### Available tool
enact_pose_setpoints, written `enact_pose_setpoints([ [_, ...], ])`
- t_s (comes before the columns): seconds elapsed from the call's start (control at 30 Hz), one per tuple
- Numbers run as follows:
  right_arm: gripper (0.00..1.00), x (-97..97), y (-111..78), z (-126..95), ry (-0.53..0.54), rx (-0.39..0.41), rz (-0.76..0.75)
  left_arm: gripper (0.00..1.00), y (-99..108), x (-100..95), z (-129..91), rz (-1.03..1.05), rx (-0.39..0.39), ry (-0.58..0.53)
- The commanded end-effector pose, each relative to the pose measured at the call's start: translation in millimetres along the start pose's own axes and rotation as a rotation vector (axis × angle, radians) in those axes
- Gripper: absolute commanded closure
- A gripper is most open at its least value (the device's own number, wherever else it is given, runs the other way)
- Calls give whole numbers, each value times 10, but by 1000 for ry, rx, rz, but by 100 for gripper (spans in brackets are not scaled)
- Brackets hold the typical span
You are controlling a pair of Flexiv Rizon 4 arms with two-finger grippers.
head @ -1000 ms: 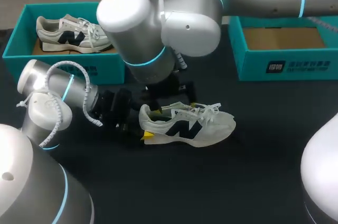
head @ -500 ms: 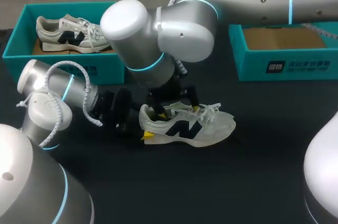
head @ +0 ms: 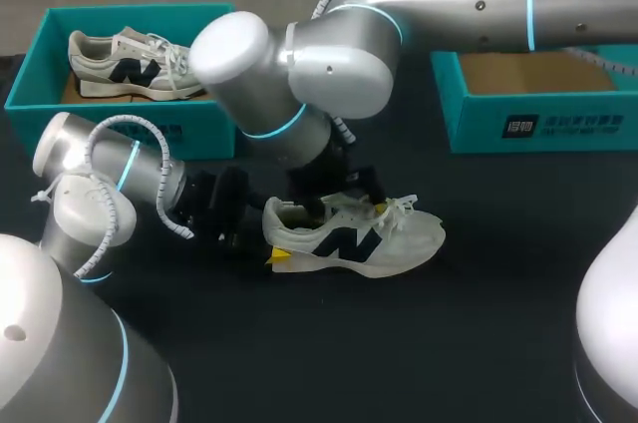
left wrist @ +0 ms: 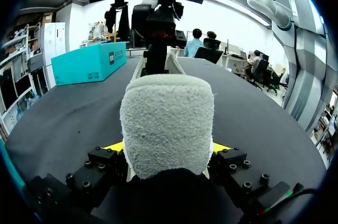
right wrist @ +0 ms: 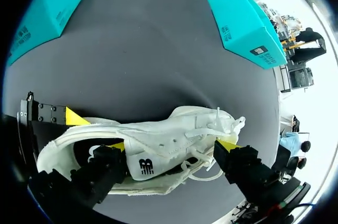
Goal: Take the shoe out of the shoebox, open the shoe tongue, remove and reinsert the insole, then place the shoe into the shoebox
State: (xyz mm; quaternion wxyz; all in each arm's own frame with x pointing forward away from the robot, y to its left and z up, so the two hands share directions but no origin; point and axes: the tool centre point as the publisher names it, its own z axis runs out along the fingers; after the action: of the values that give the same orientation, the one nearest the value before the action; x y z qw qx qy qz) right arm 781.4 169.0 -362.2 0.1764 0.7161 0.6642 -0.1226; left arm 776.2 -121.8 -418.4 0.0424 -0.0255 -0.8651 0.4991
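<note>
Right gripper (right wrist: 172,145) farther toward the toe of shoe (head: 384,238); black table (head: 449,343)

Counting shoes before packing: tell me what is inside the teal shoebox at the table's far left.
Inside the shoebox, a pale shoe with a dark side logo stands on the brown floor. The floor beneath it and behind the near wall is hidden.
</note>
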Motion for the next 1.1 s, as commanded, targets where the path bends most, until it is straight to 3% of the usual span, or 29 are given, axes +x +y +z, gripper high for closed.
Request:
enact_pose_setpoints([
  [0.03, 31, -128, 8, -47, 13, -1, 23, 100, 21, -23, 31, -1, -5, 1],
  [0.07, 44, -154, 12, -49, 19, 1, 32, 100, 21, -23, 31, -1, -5, 1],
  [0.1, 51, -177, 14, -52, 24, 2, 38, 100, 21, -23, 31, -1, -5, 1],
  [0.2, 59, -227, 10, -72, 24, 2, 51, 100, 21, -23, 31, -1, -5, 1],
  [0.57, 59, -329, -11, -181, 128, 40, 106, 100, 21, -23, 31, -1, -5, 1],
  [0.83, 69, -432, 44, -176, 209, 62, 148, 100, 21, -23, 31, -1, -5, 1],
  [0.97, 87, -462, 65, -166, 219, 65, 155, 100, 21, -23, 31, -1, -5, 1],
  [1.0, 100, -468, 69, -155, 227, 69, 157, 100, 21, -23, 31, -1, -5, 1],
  [1.1, 100, -489, 76, -138, 236, 74, 164, 100, 21, -23, 31, -1, -5, 1],
])
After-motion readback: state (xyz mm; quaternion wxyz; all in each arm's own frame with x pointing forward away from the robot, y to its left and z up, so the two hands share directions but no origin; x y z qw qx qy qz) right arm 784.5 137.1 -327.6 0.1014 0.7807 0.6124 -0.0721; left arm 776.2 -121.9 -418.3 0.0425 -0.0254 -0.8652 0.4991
